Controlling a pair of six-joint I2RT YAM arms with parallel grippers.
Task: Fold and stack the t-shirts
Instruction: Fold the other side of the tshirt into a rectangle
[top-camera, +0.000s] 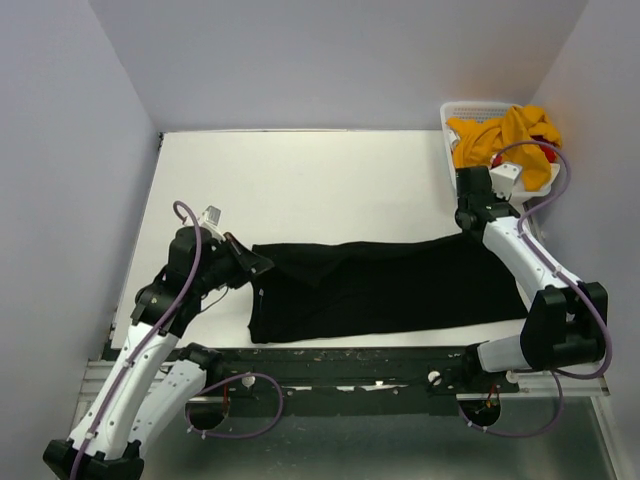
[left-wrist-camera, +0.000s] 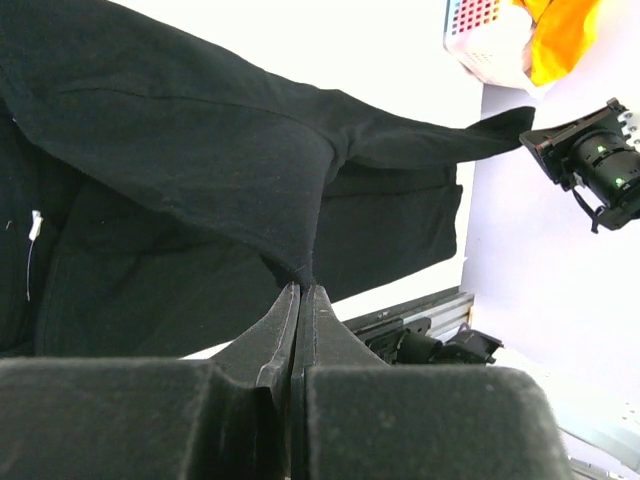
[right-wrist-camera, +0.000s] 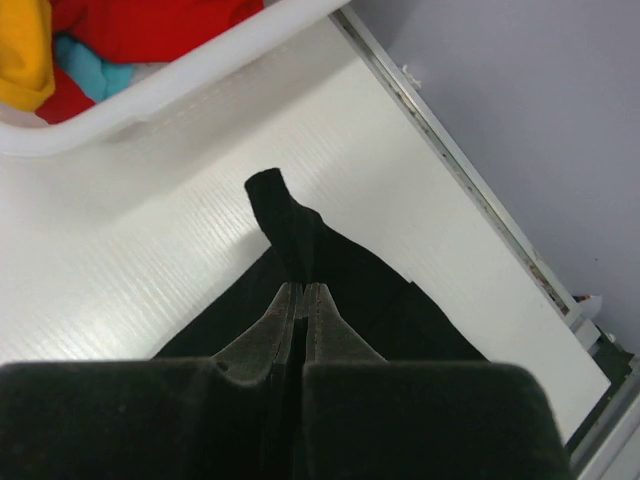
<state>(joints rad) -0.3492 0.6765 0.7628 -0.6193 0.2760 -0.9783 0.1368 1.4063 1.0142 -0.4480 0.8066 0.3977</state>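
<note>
Plainly, both arms have hold of the same garment. The left gripper (left-wrist-camera: 302, 290) is closed tight, with a peak of the black t-shirt (top-camera: 390, 285) pinched at its tips; from that pinch the cloth rises in a taut ridge that runs away to the right. The right gripper (right-wrist-camera: 302, 288) is also closed, with a narrow tongue of the same black cloth nipped between its fingers and sticking up beyond them.

Outward from the two grips, the shirt lies stretched across the near half of the bench (top-camera: 300, 180). Its long axis runs left to right, from one gripper to the other. The right pinch sits on the far edge of the cloth, the left one in from it, and the body of the shirt spreads from that line towards the near edge of the bench. Each arm is at its own end, so neither has to reach across.

By my reading, the next move is for both grippers to open and let go of the cloth.

Well apart, in the far right corner, the white basket (top-camera: 455, 112) holds a mustard-yellow shirt (top-camera: 505, 132) and a red one (right-wrist-camera: 150, 20), neither yet folded.
</note>
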